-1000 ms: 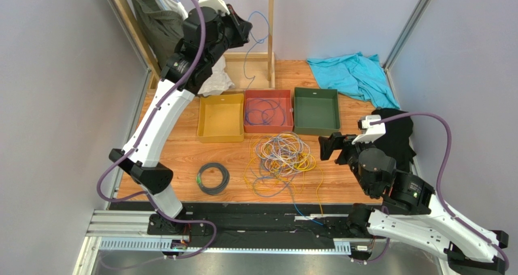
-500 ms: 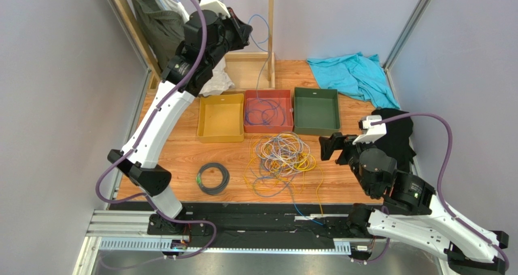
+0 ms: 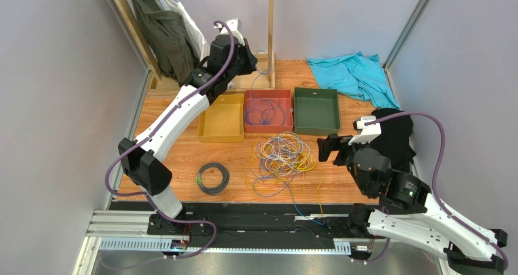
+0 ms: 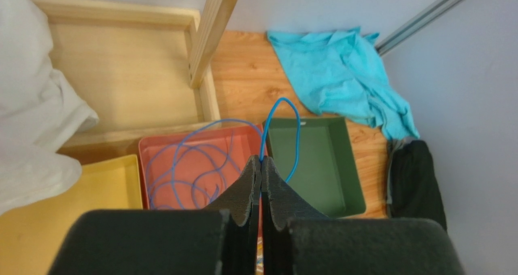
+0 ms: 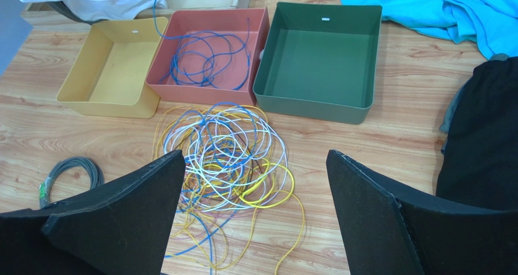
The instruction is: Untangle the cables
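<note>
**Top view.** You are seeing the left gripper (image 3: pixel 249 59) reaching over the far side of the wooden table (image 3: pixel 182 159), above the red plastic tray (image 3: pixel 268 129). Its jaws aren't readable from here.

**L wrist view.** This settles it: the fingers are pressing together on a thin blue cable (image 4: pixel 284 99). The cable is arching up off the tips and trailing down into coils lying in the red tray.

**R wrist view.** The right gripper (image 5: pixel 253 159) is standing wide apart, holding nothing. It is hovering by the tangled heap of thin yellow, white-grey and blue cables (image 5: pixel 225 153), which is lying on the table in front of the red tray and the dark green plastic tray (image 5: pixel 313 111). A yellow plastic tray (image 5: pixel 103 108) is sitting left of the red one. A black cable coil w/ green tag (image 5: pixel 74 161) is lying apart from the heap.
</note>
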### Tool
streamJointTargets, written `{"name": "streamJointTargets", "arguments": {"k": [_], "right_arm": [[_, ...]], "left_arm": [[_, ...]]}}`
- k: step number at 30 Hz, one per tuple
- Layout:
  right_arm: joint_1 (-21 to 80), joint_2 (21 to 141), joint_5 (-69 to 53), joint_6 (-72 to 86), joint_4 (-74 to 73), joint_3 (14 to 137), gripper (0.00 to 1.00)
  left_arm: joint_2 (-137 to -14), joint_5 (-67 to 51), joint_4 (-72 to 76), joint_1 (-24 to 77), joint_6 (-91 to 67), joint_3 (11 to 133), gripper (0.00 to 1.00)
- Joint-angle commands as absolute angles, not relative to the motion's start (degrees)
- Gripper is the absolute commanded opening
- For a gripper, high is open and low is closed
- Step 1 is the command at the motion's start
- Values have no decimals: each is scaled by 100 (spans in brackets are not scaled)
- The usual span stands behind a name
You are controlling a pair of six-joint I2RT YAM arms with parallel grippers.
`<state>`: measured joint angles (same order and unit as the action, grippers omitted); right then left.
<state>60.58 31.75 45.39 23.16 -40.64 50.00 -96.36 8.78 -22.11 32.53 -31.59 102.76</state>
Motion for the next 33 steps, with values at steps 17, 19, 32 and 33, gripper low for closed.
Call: {"name": "streamJointTargets", "arguments": {"k": [17, 19, 32, 33], "right_arm": [[6073, 3568, 4447, 2294, -3894, 5027, 92], [6073, 3630, 4430, 2285, -3841, 5036, 92], [6065, 3885, 5028, 2706, -4069, 5027, 92], [6064, 3859, 4975, 2751, -4113, 5080, 91]], "left_arm": [[-9809, 290, -2065, 3410, -3155, 9201, 62], [-9713, 290, -2135, 3489, -3120, 9246, 63], [-8780, -121, -2215, 4737, -3076, 7674, 65], [-8815, -210, -2145, 4850, -3085, 7621, 63]]}}
